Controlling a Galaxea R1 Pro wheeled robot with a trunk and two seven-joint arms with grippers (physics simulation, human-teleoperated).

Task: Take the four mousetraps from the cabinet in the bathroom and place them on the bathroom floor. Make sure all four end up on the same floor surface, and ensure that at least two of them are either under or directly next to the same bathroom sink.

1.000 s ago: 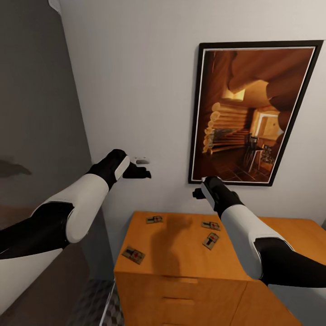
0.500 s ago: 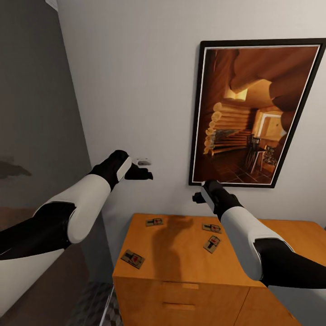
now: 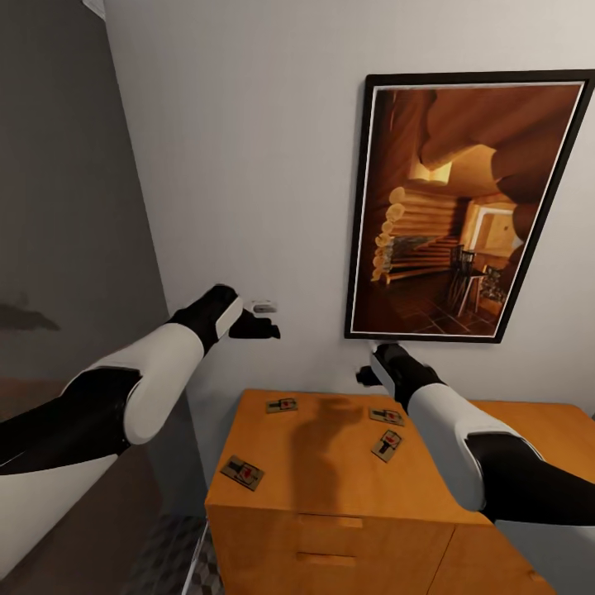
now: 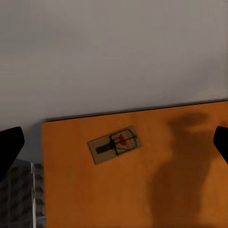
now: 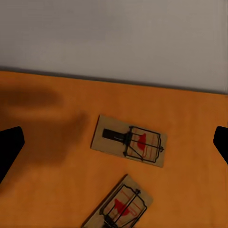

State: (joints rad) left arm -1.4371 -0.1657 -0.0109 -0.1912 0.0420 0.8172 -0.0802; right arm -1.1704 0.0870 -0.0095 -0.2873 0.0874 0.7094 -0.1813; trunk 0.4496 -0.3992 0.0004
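Right hand (image 3: 369, 372) hovers spread and empty over 2 traps (image 5: 129, 140) on the cabinet (image 3: 330, 475); left hand (image 3: 263, 326) likewise released. Traps look light, stiff, flat: pinch the board's long edges.

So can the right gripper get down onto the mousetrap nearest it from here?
Probably yes. The right gripper hangs open above the cabinet top, with that mousetrap lying flat between its fingertips in the right wrist view and nothing over it.
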